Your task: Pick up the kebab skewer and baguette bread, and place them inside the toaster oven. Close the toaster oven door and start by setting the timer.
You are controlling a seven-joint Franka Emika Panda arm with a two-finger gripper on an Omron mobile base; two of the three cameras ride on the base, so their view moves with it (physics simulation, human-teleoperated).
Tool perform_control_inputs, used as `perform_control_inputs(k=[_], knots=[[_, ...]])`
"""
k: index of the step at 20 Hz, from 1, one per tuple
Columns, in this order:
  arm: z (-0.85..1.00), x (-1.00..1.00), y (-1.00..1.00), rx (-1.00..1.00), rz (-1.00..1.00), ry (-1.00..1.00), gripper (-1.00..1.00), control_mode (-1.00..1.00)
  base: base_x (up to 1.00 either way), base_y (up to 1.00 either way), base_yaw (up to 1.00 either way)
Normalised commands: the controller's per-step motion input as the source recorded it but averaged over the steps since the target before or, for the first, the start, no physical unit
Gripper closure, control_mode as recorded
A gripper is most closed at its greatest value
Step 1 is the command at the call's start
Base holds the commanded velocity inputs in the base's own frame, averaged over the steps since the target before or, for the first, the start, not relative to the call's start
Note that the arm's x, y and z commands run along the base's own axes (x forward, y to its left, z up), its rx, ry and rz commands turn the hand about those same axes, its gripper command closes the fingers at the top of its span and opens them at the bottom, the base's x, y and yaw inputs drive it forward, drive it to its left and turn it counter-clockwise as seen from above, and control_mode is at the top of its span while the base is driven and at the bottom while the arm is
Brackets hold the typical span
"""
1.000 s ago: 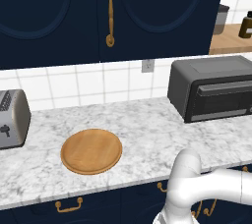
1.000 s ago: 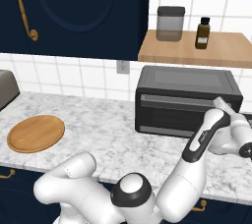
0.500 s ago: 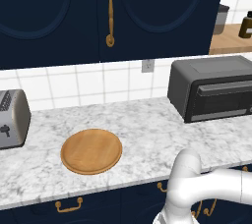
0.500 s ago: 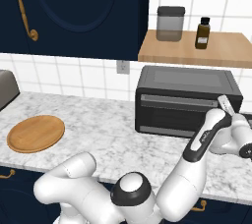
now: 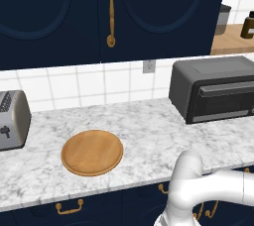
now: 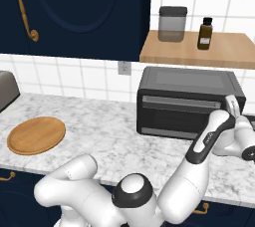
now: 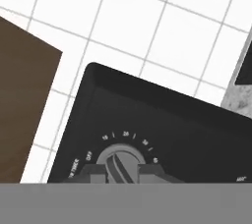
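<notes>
Gripping the timer knob (image 7: 120, 161) is the step in hand, judging by the hand view: two finger tips (image 7: 97, 173) sit either side of the knob's raised ridge, pinched onto it. Gripper (image 7: 121, 175) is nearly fully closed, so I read it as pinching the knob (not just hovering).

Where things are:
- oven (image 6: 189, 102) on the counter (image 6: 109, 136) at the right, under the wooden shelf (image 6: 199, 52)
- door (image 6: 182, 114) looks up and shut in both base views
- skewer and bread: I can't see either; the plate (image 5: 92, 151) is bare, so presumably they're inside, but the window is too dark to confirm
- gripper in the right base view is at the oven's right end (image 6: 231, 105), where the controls are

How to do the turn well:
- Rotate the wrist about the knob's own axis, no sideways drag, or the tips will ride off the ridge.
- Keep the squeeze on through the turn; ridge is narrow and the tips look to have only a shallow hold.
- Dial marks run from OFF round through numbers over the top of the knob (tiny print, can't read the values reliably). Turn away from OFF toward the numbers.
- Don't push inward hard: the oven could slide back toward the tiled wall (image 6: 89, 76).
- Open straight out afterwards, so the knob doesn't get nudged back.

Risk: slip with no rotation, timer left just past OFF.
</notes>
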Motion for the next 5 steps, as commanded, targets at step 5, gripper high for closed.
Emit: perform_control_inputs(k=[5], knots=[[-0.09,0.13,0.0,0.23,0.0,0.0,1.0,-1.0,0.0,0.0,0.0]])
